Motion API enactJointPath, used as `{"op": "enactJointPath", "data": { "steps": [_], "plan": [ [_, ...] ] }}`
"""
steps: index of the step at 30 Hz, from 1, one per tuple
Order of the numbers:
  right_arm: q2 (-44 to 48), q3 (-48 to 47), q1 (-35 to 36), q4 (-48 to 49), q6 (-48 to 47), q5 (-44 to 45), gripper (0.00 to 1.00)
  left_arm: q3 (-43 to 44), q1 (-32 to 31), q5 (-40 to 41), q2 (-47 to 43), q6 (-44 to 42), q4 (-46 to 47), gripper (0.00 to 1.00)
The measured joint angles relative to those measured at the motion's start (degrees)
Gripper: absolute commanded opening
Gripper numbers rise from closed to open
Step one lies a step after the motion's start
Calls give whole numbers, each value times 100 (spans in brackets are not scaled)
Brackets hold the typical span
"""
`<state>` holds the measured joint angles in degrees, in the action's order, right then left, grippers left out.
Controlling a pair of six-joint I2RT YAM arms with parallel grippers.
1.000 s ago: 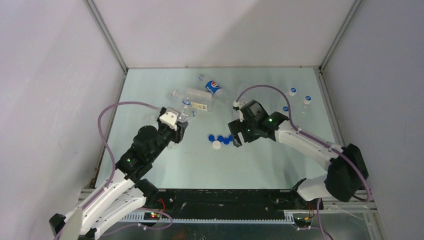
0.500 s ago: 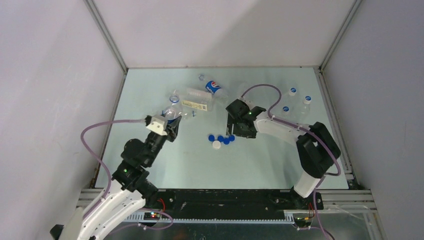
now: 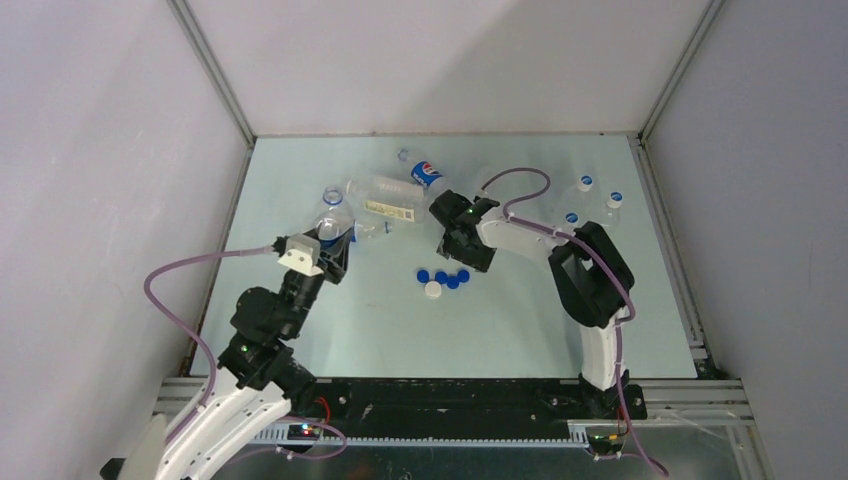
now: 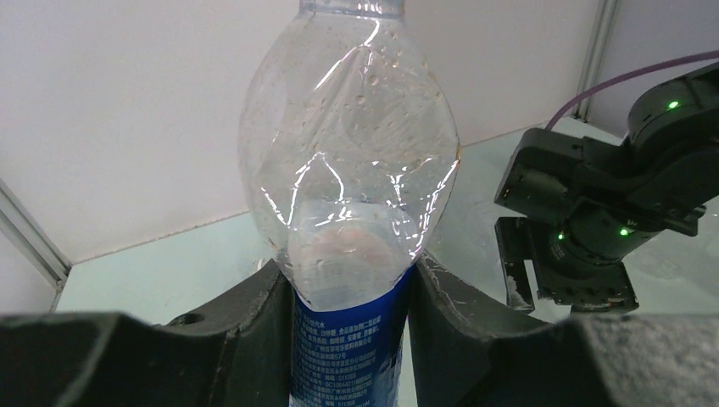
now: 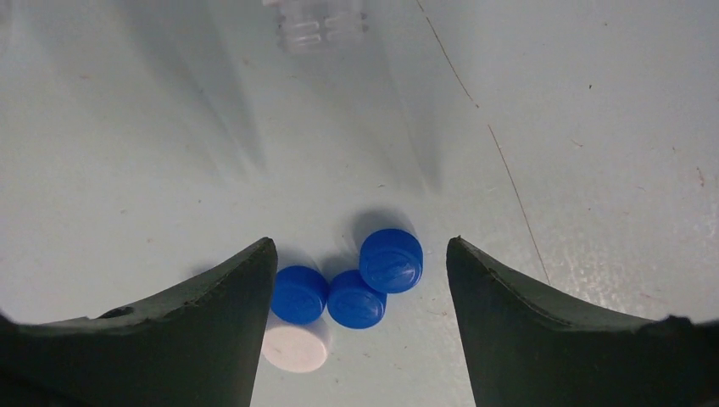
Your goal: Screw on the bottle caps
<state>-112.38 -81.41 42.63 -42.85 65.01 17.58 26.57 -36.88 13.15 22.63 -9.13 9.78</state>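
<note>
My left gripper [image 3: 336,258] is shut on a clear bottle [image 3: 330,215] with a blue label [image 4: 348,339], held upright at the table's left with its mouth uncapped. In the left wrist view both fingers press the bottle [image 4: 352,170] at its label's top edge. My right gripper [image 3: 467,262] hangs open just above the loose bottle caps [image 3: 445,279] mid-table. In the right wrist view three blue caps [image 5: 356,298] and a white cap [image 5: 295,348] lie between its spread fingers [image 5: 500,314], none gripped.
A blue-labelled bottle [image 3: 426,175] and a clear pale-labelled bottle [image 3: 385,207] lie at the back centre. Three capped bottles [image 3: 585,185] stand at the back right. A clear bottle neck [image 5: 322,30] lies beyond the caps. Frame rails edge the table.
My left gripper carried the bottle leftward and farther back. The right wrist swung back-left, settling over the caps, and its jaws narrowed.
</note>
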Motion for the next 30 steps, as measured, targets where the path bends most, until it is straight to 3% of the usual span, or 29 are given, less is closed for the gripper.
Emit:
{"op": "enactJointPath", "data": {
  "steps": [20, 22, 23, 30],
  "plan": [
    [-352, -20, 76, -332, 638, -313, 47, -70, -24, 20, -149, -59, -2, 48],
    [-308, 44, 76, -321, 643, -334, 39, -70, -24, 22, -149, -83, -2, 48],
    [-284, 87, 74, -308, 640, -343, 30, -70, -26, 24, -149, -98, -2, 48],
    [57, 566, 70, -192, 485, -437, 14, -70, -28, 28, -151, -155, -2, 49]
  ]
}}
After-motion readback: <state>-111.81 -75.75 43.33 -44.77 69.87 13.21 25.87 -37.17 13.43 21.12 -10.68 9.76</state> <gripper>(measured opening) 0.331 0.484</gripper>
